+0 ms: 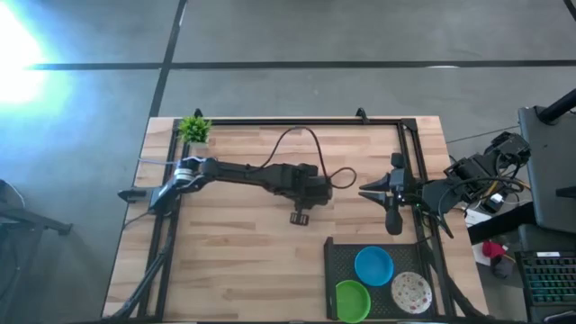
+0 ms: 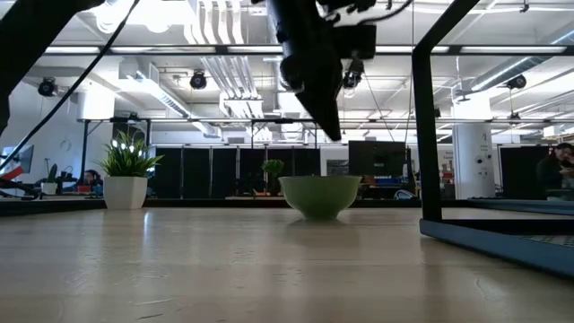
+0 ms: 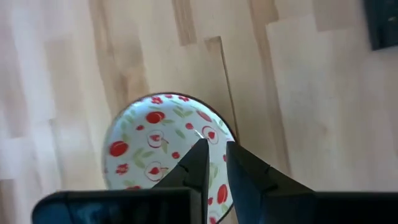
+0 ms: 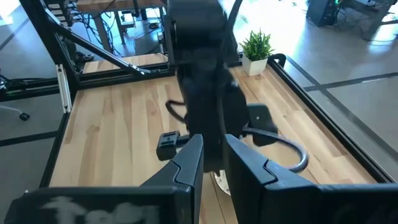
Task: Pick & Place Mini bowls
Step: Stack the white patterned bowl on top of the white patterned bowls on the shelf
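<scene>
A white mini bowl with red cherry speckles (image 3: 158, 149) stands upright on its base on the wood table, right below my left gripper (image 3: 216, 143). In the low view the bowl (image 2: 319, 196) looks greenish from the side, and the gripper's tip (image 2: 336, 130) hangs clear above its rim. The fingers point down and are shut. In the high view the left gripper (image 1: 304, 193) hides this bowl. My right gripper (image 1: 363, 191) waits shut to the right of it, above the table. Blue (image 1: 373, 265), green (image 1: 353, 300) and speckled (image 1: 411, 292) bowls sit in the black tray (image 1: 329, 261).
The black tray takes up the near right corner, and its edge (image 2: 502, 240) shows low on the right. A small potted plant (image 1: 193, 129) stands at the far left corner. Black frame bars (image 2: 429, 135) border the table. A cable (image 1: 306, 139) loops over the left arm.
</scene>
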Controlling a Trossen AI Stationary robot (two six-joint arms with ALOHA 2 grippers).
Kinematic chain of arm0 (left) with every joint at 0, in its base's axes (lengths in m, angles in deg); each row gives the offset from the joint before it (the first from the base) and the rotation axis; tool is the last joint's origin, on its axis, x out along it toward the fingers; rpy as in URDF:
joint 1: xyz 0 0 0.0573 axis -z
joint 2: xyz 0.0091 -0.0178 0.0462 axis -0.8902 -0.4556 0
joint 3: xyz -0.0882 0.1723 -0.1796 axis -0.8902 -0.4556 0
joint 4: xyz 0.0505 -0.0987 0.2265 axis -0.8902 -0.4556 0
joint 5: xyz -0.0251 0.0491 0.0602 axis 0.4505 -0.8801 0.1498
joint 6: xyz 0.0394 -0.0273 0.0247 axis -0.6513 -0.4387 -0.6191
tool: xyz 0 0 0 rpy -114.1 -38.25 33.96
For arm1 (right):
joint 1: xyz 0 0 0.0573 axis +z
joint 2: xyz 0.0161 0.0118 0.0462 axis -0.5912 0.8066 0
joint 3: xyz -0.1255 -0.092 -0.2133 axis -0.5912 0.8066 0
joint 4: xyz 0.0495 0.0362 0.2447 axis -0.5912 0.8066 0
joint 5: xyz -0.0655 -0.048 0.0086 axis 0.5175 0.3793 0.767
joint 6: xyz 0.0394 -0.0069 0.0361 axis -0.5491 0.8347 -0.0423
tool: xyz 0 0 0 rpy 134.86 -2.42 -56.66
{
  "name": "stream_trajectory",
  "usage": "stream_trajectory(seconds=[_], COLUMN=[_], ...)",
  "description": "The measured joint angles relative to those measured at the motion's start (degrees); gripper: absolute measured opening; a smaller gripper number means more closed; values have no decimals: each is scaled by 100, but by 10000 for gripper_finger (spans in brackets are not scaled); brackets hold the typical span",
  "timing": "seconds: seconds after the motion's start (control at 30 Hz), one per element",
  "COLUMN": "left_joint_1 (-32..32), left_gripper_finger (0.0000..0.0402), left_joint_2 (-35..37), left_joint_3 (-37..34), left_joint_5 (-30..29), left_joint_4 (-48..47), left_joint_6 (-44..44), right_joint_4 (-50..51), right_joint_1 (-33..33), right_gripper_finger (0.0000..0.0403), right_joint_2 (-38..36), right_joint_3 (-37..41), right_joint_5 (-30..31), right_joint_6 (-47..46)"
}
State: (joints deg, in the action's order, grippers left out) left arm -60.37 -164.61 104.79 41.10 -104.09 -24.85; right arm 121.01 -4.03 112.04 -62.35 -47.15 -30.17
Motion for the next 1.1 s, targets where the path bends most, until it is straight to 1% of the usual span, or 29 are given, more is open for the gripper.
stream_trajectory(seconds=[0.2,0.3,0.4,0.6,0.7,0.83,0.97,1.1], left_joint_1=[8,34,44,71,143,274,393,522], left_gripper_finger=[49,49,49,49,48,48,48,48], left_joint_2=[51,149,344,844,1102,1457,1803,2116], left_joint_3=[830,1120,1197,1008,948,940,939,926], left_joint_5=[-23,-34,-35,-99,-506,-1153,-1407,-1736], left_joint_4=[-804,-1092,-1206,-1304,-1370,-1454,-1476,-1513], left_joint_6=[21,106,291,769,923,1106,1360,1603], right_joint_4=[2,1,-3,2,8,24,50,149], right_joint_1=[0,0,0,-4,-54,-324,-720,-1278], right_gripper_finger=[59,59,59,59,59,65,96,131], right_joint_2=[-8,-39,-50,-40,3,112,224,322], right_joint_3=[0,0,0,0,0,0,4,4], right_joint_5=[0,-2,-2,10,12,11,-14,-166], right_joint_6=[-9,-20,-21,-206,-327,-422,-612,-1416])
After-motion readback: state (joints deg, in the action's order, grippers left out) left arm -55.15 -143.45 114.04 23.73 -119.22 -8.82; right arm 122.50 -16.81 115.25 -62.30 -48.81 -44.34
